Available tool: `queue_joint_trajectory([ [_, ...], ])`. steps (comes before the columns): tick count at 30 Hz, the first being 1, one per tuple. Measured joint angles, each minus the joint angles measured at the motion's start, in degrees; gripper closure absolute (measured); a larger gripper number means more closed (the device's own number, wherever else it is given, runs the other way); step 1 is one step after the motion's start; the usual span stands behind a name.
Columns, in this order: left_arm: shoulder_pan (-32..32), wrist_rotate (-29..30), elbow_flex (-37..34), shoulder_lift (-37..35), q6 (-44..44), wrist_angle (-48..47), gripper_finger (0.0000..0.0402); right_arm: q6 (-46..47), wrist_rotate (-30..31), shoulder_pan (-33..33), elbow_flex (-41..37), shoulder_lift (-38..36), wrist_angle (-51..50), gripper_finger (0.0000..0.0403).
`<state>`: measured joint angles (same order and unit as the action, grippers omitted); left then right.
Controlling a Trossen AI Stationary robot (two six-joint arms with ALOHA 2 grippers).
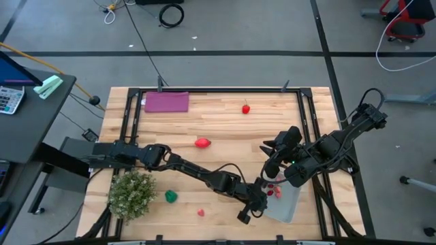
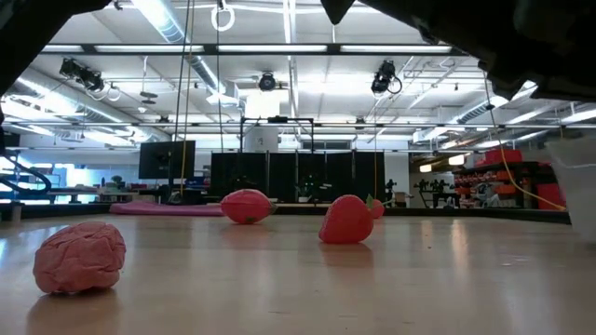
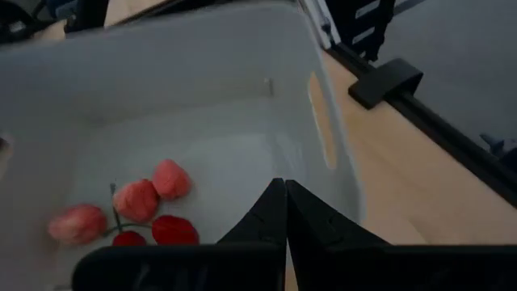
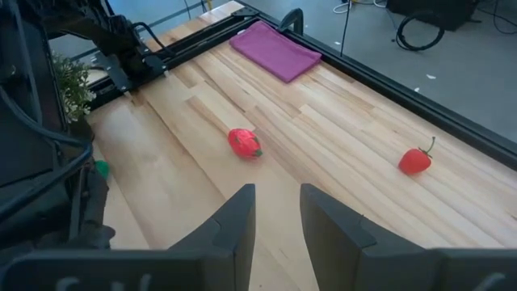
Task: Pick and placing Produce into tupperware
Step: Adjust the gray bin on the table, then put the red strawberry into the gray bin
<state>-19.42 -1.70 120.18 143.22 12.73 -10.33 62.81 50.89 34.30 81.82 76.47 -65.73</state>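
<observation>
The clear bluish tupperware (image 1: 289,204) sits near the table's near right corner and holds several red and pink produce pieces (image 3: 137,200). My left gripper (image 3: 285,194) is shut and hangs over the tupperware's inside (image 1: 262,197). I cannot see it touching anything. My right gripper (image 4: 276,214) is open and empty, above the table just beyond the tupperware (image 1: 270,146). Loose on the wood lie a red piece (image 1: 202,143), a strawberry (image 1: 246,107), a green piece (image 1: 170,196) and a small pink piece (image 1: 201,212).
A bushy pale-green plant (image 1: 131,192) stands by the near left corner. A flat purple rectangle (image 1: 166,102) lies at the far edge. A black frame rail (image 1: 310,116) runs along the table's right side. In the low view the pink piece (image 2: 79,256) lies closest to the camera.
</observation>
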Motion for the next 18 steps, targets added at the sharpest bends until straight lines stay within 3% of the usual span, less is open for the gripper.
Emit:
queue_joint_trajectory([
  [11,0.0,1.9,-0.1,-4.7,2.1,-5.4,0.0395,0.0,0.0,0.0,0.0,0.0,-0.2,0.0296],
  [18,0.0,3.5,-0.2,-8.3,1.9,-15.5,0.0391,0.0,0.0,0.0,0.0,0.0,-0.2,0.0295],
])
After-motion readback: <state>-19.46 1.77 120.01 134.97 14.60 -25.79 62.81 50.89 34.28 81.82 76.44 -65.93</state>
